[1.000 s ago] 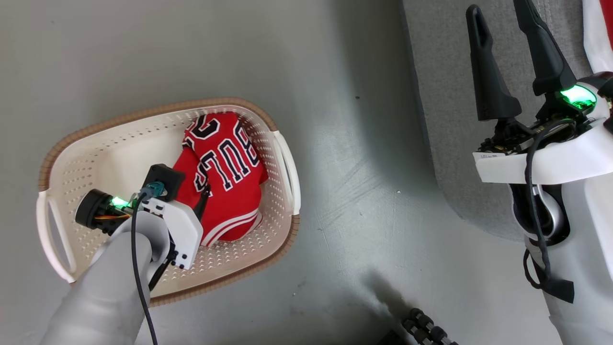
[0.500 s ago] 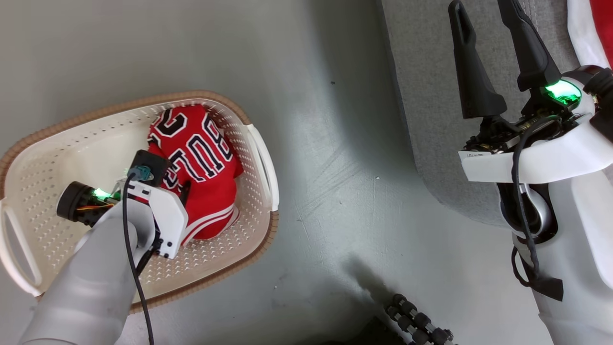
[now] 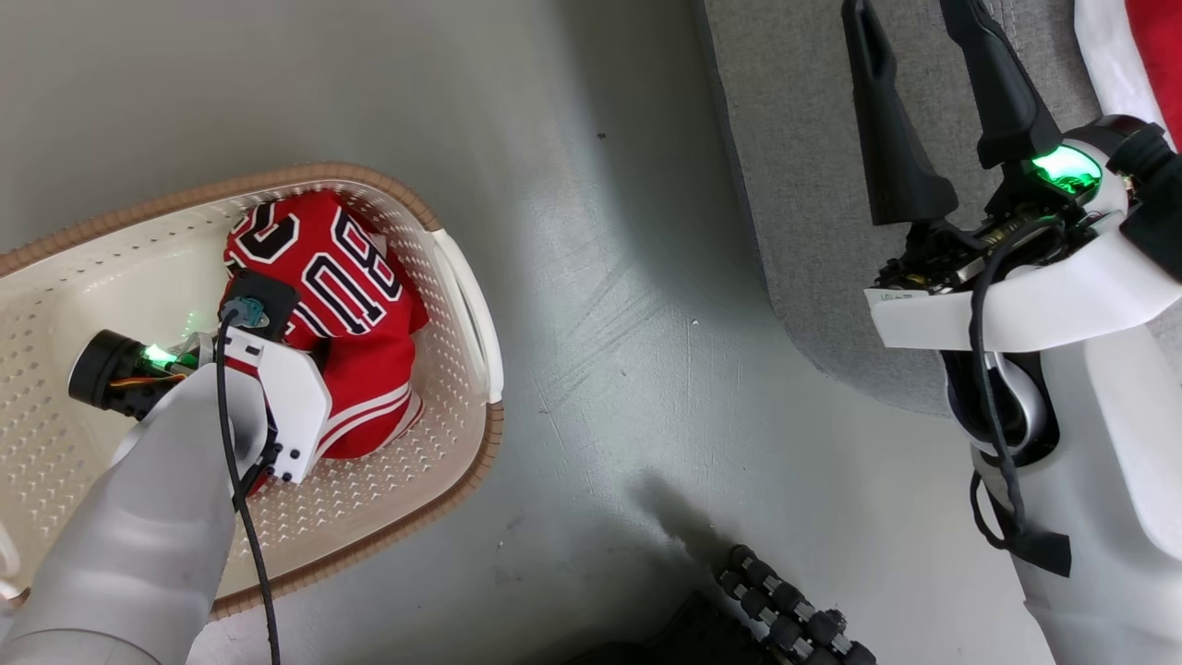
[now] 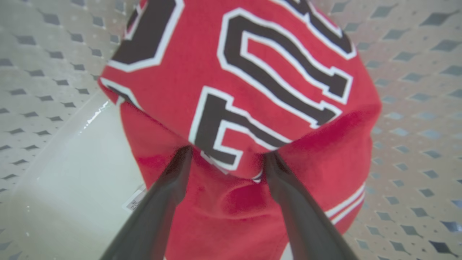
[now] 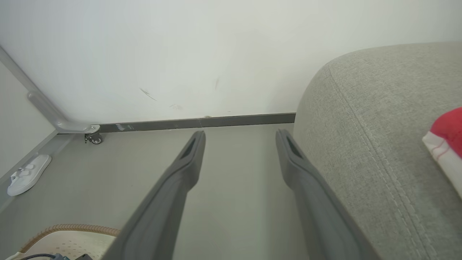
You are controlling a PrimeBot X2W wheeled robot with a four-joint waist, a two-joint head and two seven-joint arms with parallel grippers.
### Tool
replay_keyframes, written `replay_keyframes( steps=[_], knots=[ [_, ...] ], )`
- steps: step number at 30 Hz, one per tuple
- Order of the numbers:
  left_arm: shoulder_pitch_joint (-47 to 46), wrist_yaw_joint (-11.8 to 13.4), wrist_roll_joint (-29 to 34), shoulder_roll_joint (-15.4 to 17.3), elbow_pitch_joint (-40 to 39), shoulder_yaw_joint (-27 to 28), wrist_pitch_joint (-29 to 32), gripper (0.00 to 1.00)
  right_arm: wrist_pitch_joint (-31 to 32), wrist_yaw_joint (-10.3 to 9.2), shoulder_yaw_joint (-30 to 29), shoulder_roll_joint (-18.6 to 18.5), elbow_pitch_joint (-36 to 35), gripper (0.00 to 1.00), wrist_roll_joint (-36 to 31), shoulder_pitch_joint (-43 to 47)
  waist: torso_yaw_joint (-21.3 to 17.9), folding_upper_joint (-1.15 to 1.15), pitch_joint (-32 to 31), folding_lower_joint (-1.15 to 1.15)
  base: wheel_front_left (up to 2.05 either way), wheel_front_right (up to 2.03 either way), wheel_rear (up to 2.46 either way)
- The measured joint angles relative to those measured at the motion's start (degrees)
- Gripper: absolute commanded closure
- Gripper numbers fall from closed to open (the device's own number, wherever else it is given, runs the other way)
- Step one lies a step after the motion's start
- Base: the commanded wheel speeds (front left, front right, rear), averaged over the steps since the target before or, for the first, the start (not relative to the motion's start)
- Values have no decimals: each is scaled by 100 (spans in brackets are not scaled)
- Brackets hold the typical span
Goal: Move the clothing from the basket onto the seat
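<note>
The left arm's pale grey forearm [image 3: 138, 545] rises from the lower left corner of the head view and ends in a white angular wrist housing [image 3: 295, 406] with a small green light [image 3: 157, 354] beside it. This wrist is turned downward, so the left jaws point away from the head. In the left wrist view their two dark fingers [image 4: 158, 202] stand apart. The right arm's white forearm [image 3: 1108, 480] stands at the lower right. The right jaws are spread wide, with their long black fingers [image 3: 891, 139] pointing up the view
</note>
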Motion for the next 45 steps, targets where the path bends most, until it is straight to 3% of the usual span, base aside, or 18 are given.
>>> replay_keyframes(
  steps=[5,7,8,9,10,11,18,45],
  knots=[
    [-42,-1,48,10,137,-126,107,0,0,0,54,78,11,0,23,-124,-88,0,61,0,0,0,0],
    [-42,-5,58,21,198,-162,108,5,0,0,58,99,22,0,23,-201,-119,0,68,0,0,0,0],
    [-42,-5,64,15,223,-175,110,20,0,0,48,100,22,0,23,-220,-125,0,63,0,0,0,0],
    [-43,-7,64,9,234,-183,126,62,0,0,41,100,23,0,23,-220,-129,0,57,0,0,0,0],
    [-43,-7,64,2,241,-194,126,96,0,0,40,100,25,0,23,-219,-130,0,51,0,0,0,0],
    [-45,-7,64,-2,247,-204,125,100,0,0,34,100,27,0,23,-219,-130,0,45,0,0,0,0],
    [-123,-11,63,-22,260,-243,13,100,0,0,-40,109,63,0,23,-219,-105,0,-32,0,0,0,0],
    [104,-53,-357,-252,-259,-687,-1351,100,0,0,-450,101,210,0,-54,-225,194,0,-869,0,0,0,0]
  ],
)
